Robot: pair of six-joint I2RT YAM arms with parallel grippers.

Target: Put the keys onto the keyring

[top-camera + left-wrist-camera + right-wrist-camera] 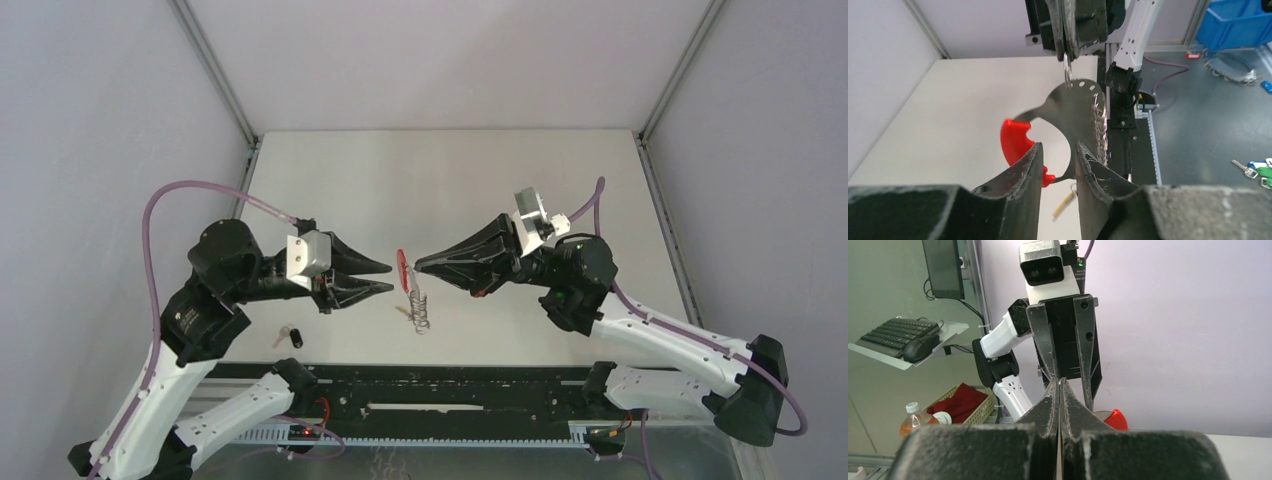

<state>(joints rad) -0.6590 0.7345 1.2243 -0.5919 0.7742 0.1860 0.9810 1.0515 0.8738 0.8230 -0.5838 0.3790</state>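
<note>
The keyring (1075,107), a curved grey metal band with a red plastic end (1015,142) and a bunch of silver wire rings (420,305), hangs above the table. My right gripper (418,265) is shut on one wire ring (1067,70) at its top. Facing it from the left, my left gripper (1058,150) stands open, its fingers just short of the band with nothing between them. A key with a yellow tag (1065,202) lies on the table under the keyring. The key with a black tag (292,335) lies near the front edge, left of centre.
The tabletop (450,180) is enclosed by grey walls on three sides. A black rail (430,385) with the arm bases runs along the near edge. Beyond the table's side sit a blue bin (1235,22) and loose keys (1255,167) on the floor.
</note>
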